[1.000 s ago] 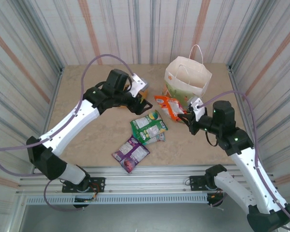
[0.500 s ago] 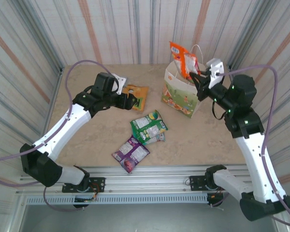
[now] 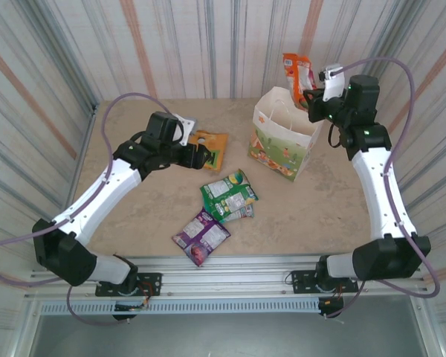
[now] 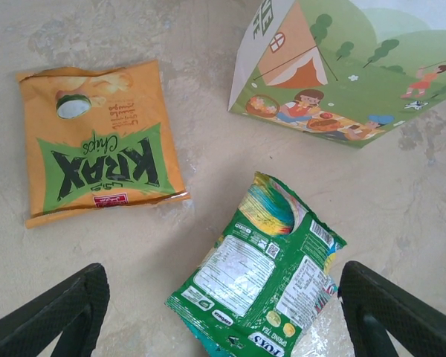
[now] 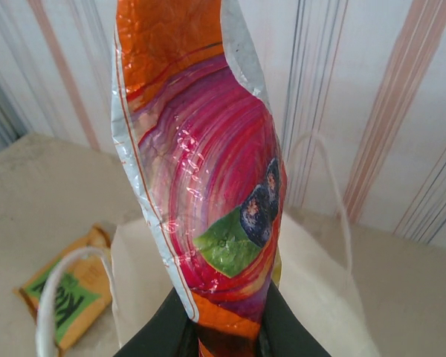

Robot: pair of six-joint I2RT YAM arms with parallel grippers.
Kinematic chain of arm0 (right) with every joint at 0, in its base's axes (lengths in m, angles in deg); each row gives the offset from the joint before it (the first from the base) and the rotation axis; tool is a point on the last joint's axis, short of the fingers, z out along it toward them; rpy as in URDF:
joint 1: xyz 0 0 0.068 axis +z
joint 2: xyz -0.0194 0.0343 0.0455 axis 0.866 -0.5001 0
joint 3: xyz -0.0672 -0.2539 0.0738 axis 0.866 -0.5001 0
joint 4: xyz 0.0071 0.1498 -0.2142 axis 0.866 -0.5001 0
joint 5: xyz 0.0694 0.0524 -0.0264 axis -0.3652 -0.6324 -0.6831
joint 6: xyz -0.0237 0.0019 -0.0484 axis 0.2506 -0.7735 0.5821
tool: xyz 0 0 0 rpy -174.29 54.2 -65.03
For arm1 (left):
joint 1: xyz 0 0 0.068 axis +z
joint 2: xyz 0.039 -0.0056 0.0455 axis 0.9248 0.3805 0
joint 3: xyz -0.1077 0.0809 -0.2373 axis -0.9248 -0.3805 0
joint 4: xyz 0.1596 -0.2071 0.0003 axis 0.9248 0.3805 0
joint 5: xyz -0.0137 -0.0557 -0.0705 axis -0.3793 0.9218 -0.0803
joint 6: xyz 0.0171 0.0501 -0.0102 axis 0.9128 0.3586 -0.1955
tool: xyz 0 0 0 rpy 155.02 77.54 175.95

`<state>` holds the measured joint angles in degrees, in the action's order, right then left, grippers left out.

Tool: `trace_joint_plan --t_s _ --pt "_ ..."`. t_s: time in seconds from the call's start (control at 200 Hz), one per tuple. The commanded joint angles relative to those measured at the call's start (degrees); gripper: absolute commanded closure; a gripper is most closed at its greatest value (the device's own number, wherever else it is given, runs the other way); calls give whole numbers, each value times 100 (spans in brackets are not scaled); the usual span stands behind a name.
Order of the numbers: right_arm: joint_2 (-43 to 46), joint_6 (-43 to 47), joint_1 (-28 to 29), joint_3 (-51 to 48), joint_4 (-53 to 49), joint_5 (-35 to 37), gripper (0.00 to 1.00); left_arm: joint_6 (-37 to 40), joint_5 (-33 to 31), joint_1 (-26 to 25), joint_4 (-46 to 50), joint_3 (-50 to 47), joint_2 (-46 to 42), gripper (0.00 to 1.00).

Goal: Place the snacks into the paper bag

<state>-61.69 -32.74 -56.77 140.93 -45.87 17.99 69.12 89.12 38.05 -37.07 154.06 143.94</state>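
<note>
right gripper pinching orange-red packet high over bag, near its back rim. release here could drop it behind. left gripper jaws spread, empty.

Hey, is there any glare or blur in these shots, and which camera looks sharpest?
Right wrist view: bright glints on the foil of the orange-red packet, striped wall behind slightly soft. Left wrist view: sharpest, lettering on the orange packet readable, shadows soft. Top view: even light, no harsh shadows.

Paper bag cut off at top edge (left wrist).
</note>
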Motion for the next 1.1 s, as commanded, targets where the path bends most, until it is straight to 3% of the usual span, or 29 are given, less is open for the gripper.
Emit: trace_joint_plan --t_s 0.0,0.356,0.411,0.496,0.556,0.907,1.092 --pt "-46 -55 -53 11 -81 -334 96 -97 83 5 104 145 166 17" --pt "-463 -65 -170 -141 -192 -748 87 -108 266 5 165 306 400 19" --pt "-452 -73 -180 -195 -203 -788 79 -110 249 4 160 288 395 19" --pt "-442 -84 -190 -249 -221 -803 59 -123 226 5 160 258 396 19" --pt "-450 -95 -191 -257 -245 -794 53 -126 247 10 162 246 406 19" --pt "-285 -96 -223 -224 -388 -686 49 -59 514 7 284 117 342 23" --pt "168 -511 -224 -187 -676 -324 48 -283 777 10 296 -125 286 24"
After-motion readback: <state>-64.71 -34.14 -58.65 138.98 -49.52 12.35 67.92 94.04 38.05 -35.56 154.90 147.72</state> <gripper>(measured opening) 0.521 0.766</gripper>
